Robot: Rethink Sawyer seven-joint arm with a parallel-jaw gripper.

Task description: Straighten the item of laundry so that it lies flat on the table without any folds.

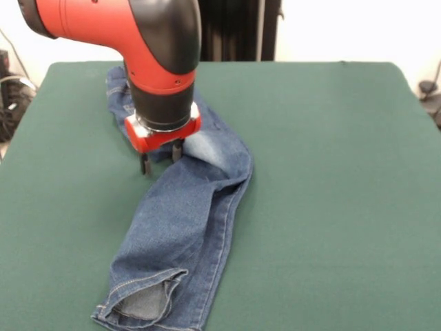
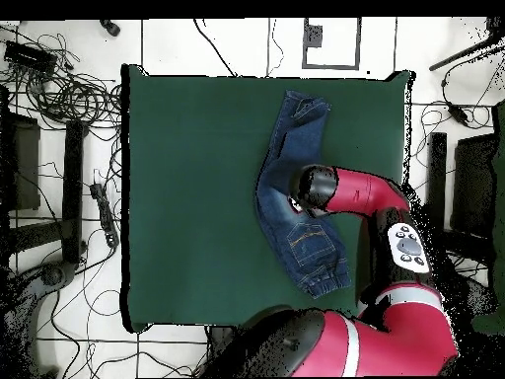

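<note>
The blue denim jeans (image 1: 186,221) lie on the dark green table (image 1: 331,172), left of its middle in the front view. They run from the waist under the arm down to the cuffs (image 1: 141,303) at the near edge. The legs lie partly one over the other, bent at the middle, with creases. My gripper (image 1: 160,158) hangs straight down over the seat area, its two fingers apart and their tips at the cloth's left edge, holding nothing. In the overhead view the jeans (image 2: 296,232) lie right of the table's (image 2: 187,178) middle, partly hidden by the arm (image 2: 360,192).
Wide green table surface lies to the right of the jeans in the front view. Cables (image 2: 69,99) and black stands lie on the floor beside the table. The robot's base (image 2: 335,355) is at the bottom of the overhead view.
</note>
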